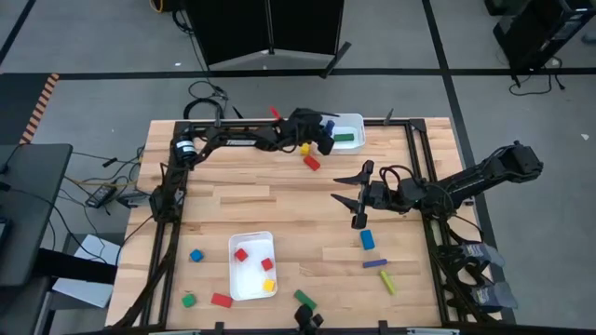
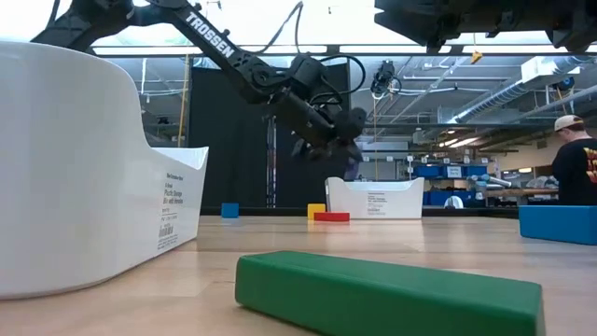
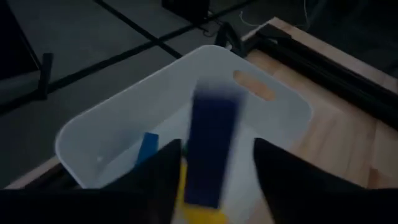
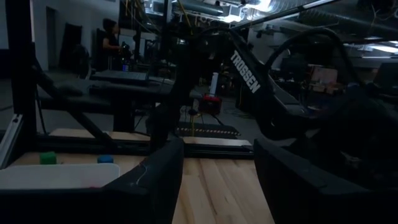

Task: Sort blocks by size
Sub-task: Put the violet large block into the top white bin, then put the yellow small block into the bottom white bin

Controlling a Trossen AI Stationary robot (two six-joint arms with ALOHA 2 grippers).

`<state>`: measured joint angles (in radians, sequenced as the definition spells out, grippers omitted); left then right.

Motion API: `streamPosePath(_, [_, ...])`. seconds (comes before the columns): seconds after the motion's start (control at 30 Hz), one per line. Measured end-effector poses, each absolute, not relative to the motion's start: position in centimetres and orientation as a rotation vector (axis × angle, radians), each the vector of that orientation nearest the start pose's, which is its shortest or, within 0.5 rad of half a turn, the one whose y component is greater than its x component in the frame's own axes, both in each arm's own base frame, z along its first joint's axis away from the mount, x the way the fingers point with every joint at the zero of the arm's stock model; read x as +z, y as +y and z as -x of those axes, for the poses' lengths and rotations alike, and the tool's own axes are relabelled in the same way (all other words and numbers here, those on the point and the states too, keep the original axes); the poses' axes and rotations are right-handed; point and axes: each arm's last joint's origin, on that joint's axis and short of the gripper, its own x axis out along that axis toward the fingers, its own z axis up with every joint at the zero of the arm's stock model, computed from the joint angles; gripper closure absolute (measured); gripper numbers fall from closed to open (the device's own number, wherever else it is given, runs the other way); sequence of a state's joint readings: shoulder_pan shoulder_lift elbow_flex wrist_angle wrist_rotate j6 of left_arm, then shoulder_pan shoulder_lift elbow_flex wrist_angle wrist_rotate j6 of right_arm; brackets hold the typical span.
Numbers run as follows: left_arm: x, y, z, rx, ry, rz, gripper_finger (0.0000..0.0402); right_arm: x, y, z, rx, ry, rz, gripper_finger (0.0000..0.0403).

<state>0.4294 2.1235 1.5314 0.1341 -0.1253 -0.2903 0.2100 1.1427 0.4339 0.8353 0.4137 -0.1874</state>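
Note:
My left gripper (image 1: pixel 326 132) is open above the far white tray (image 1: pixel 358 123). A blurred dark blue bar (image 3: pixel 211 149) stands on end between its fingers (image 3: pixel 155 183), over the tray (image 3: pixel 112 124). A green bar (image 1: pixel 345 138) lies in this tray, and the left wrist view also shows a blue block (image 3: pixel 147 148) and a yellow one (image 3: pixel 199 214) there. My right gripper (image 1: pixel 358 197) is open and empty over the table's middle right. A near white tray (image 1: pixel 251 279) holds red and yellow cubes. Several blocks lie loose on the table. My left gripper points down into the far tray, with the dark blue bar (image 3: pixel 208 124) upright between its open fingers. The bar is close to one finger and clear of the other. It is blurred, and I cannot tell whether the finger touches it.
A yellow cube (image 1: pixel 304 148) and a red block (image 1: pixel 311 163) lie near the far tray. A blue block (image 1: pixel 367 239), a purple bar (image 1: pixel 375 263) and a yellow bar (image 1: pixel 387 282) lie at near right. A green bar (image 2: pixel 387 294) lies by the near edge. A person (image 2: pixel 574 159) stands behind the table.

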Motion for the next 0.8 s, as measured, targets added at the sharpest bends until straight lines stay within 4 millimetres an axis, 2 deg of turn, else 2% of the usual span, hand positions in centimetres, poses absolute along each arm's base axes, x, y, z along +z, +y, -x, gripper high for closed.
streamPosePath(0.1, [20.4,20.3,-43.5,0.595,0.381,0.324,0.0134,24.1,3.6,-22.6,-0.214,-0.096,0.154,0.0195])
streamPosePath(0.17, [21.2,20.1,-43.5,0.589,0.362,0.319,0.0115,24.1,3.6,-22.6,-0.214,-0.093,0.157,0.0197])
streamPosePath(0.27, [22.5,19.7,-43.2,0.592,0.331,0.312,0.0118,24.0,3.6,-22.7,-0.213,-0.087,0.159,0.0199])
streamPosePath(0.37, [24.1,18.8,-42.1,0.586,0.258,0.299,0.0151,23.9,3.6,-22.7,-0.212,-0.076,0.162,0.0199])
streamPosePath(0.5, [26.9,17.0,-38.6,0.570,0.115,0.288,0.0213,23.7,3.7,-22.7,-0.210,-0.049,0.171,0.0198])
streamPosePath(0.6, [27.6,14.8,-35.1,0.546,0.074,0.284,0.0252,23.2,3.4,-22.7,-0.227,-0.004,0.175,0.0199])
streamPosePath(0.8, [29.0,9.3,-28.2,0.475,-0.021,0.267,0.0282,21.7,2.0,-23.9,-0.305,0.121,0.127,0.0194])
